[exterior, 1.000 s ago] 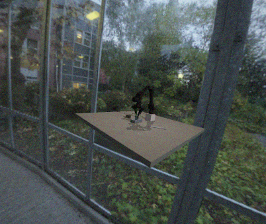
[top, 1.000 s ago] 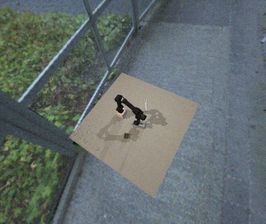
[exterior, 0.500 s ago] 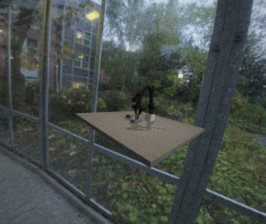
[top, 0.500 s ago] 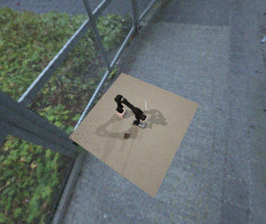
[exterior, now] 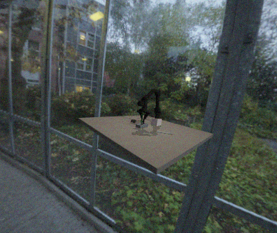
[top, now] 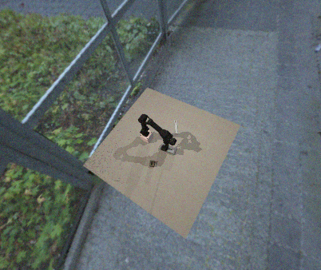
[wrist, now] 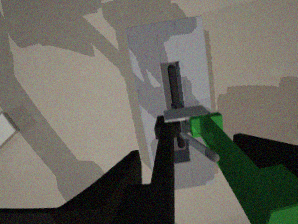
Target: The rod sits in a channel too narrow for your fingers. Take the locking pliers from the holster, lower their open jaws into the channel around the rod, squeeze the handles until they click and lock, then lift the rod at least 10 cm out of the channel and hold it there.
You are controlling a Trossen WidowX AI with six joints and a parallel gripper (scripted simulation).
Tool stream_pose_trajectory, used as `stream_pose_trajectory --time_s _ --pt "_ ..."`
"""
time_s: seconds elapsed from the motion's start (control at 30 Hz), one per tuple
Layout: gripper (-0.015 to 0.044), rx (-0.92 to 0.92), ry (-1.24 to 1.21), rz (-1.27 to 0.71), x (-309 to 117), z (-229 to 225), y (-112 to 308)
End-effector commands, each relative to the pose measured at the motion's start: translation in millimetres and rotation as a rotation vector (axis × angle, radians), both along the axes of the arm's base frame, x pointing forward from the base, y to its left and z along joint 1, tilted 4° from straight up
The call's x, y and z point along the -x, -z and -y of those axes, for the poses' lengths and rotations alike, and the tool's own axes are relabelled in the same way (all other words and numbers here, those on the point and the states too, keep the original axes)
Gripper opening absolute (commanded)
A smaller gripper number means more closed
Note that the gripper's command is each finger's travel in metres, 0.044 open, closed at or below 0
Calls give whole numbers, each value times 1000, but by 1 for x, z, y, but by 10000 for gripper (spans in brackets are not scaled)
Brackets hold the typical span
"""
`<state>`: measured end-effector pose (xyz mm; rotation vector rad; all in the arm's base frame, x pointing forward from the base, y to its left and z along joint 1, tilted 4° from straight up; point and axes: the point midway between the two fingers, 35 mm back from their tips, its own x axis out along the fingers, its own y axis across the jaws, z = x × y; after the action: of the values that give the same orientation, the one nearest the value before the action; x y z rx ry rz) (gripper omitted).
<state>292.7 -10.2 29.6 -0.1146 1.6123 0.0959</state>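
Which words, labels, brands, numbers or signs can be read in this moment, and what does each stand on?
None can be read.
The pliers and the channel block: no lettering shows on either.
The gripper: no brand or number can be made out.
The board: no readable text; the small dark specks near its left corner in the top view are too small to identify.
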Motion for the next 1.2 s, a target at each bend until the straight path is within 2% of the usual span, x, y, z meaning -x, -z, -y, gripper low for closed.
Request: stream_pose_trajectory --time_s 0.0,1.17 --pt "279 5 -3 2 -1 1 0" --pt "233 5 -3 2 -1 5 0"
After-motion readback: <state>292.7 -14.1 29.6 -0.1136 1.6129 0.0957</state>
